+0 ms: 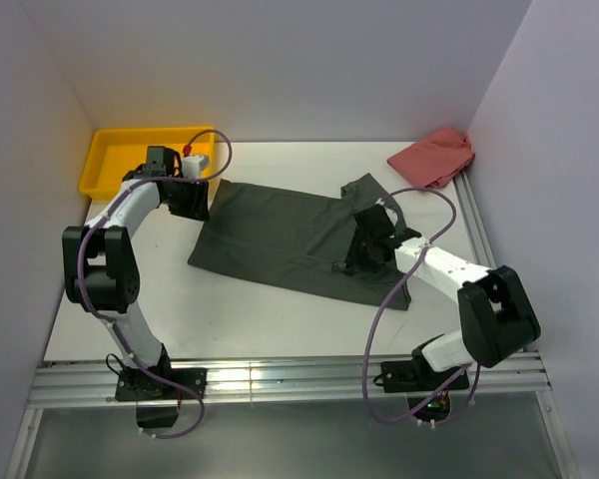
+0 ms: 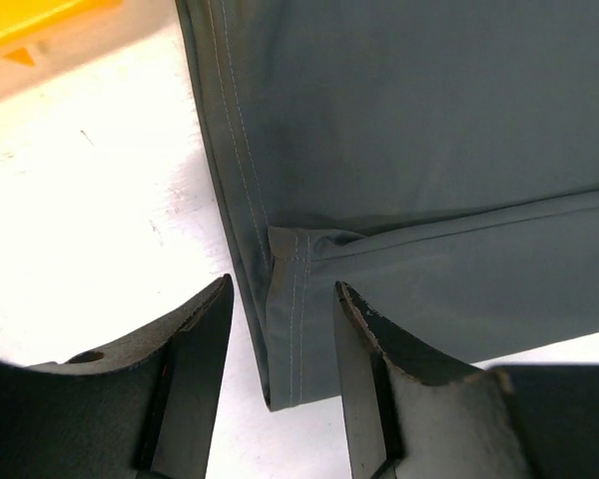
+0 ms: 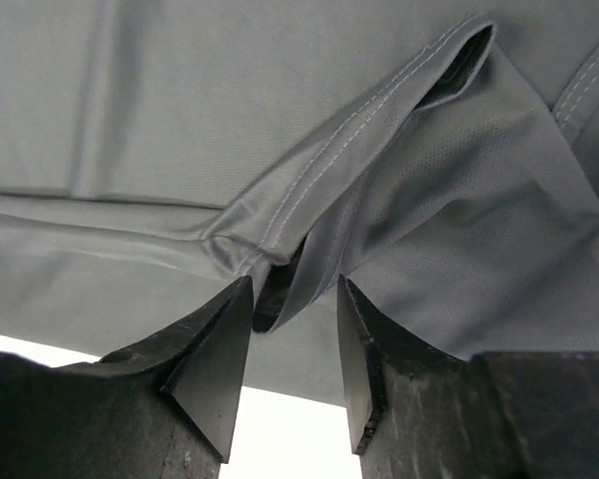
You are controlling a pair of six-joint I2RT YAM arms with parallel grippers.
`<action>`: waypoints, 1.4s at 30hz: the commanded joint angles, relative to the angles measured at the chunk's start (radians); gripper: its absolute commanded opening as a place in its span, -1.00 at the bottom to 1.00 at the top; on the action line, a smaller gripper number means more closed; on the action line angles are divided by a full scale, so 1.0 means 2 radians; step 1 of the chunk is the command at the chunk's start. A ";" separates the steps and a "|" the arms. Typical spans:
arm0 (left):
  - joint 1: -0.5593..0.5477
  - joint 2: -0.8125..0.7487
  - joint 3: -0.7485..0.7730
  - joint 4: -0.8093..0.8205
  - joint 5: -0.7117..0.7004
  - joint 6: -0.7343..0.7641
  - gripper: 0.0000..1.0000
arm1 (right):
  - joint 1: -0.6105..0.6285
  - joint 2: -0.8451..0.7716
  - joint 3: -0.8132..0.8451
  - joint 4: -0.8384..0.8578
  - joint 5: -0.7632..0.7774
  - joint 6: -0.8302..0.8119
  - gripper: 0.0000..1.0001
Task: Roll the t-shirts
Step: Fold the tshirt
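Folded t-shirt (image 1: pixel 290 239) lay flat on the white desk (image 1: pixel 260 319), both grippers slack at its ends.
The charcoal knit, smooth and matte with double-stitched hems, formed a long band from the desk's far left toward its near right. The left gripper (image 2: pixel 280 299) had its fingers apart astride the hemmed corner, beside the yellow tray (image 1: pixel 110 165). The right gripper (image 3: pixel 295 289) also had its fingers apart, a limp sleeve fold hanging unclamped between them. A crumpled red cloth (image 1: pixel 434 157) lay in the far-right corner.
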 commanded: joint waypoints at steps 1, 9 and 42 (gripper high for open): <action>-0.002 -0.034 0.005 -0.008 -0.005 0.009 0.00 | 0.004 0.020 0.020 0.019 -0.002 0.003 -0.09; -0.002 -0.041 0.003 -0.017 -0.006 0.015 -0.03 | 0.001 0.070 0.078 -0.004 0.016 -0.014 -0.73; -0.003 -0.041 -0.022 -0.010 -0.004 0.021 -0.03 | -0.064 0.146 0.141 -0.041 0.081 -0.036 -0.20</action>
